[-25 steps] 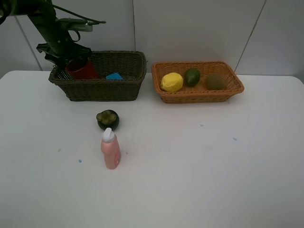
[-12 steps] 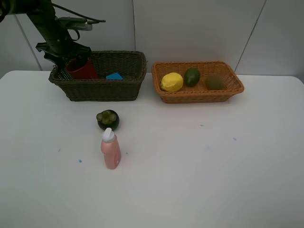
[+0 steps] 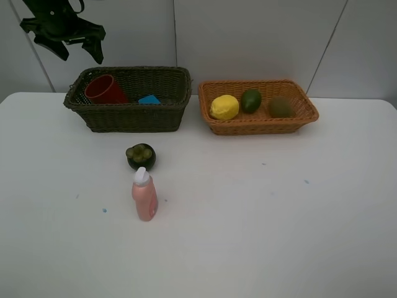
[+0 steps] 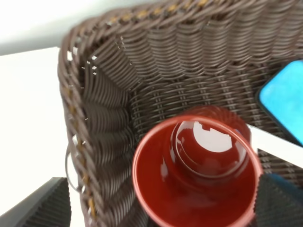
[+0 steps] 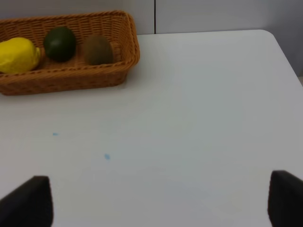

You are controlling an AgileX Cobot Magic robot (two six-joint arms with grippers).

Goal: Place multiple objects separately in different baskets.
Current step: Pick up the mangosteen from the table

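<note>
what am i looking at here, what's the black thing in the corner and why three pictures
This is a robot with two arms, each ending in a two-fingered gripper. The wide picture comes from a camera high over a table; the other two come from wrist cameras. The black thing is the left gripper, open above the dark basket, which holds a red cup and a blue eraser. The orange basket holds a lemon, a lime and a kiwi. A mangosteen and a pink bottle stand on the table. The right gripper is open too. Nothing is held.
</note>
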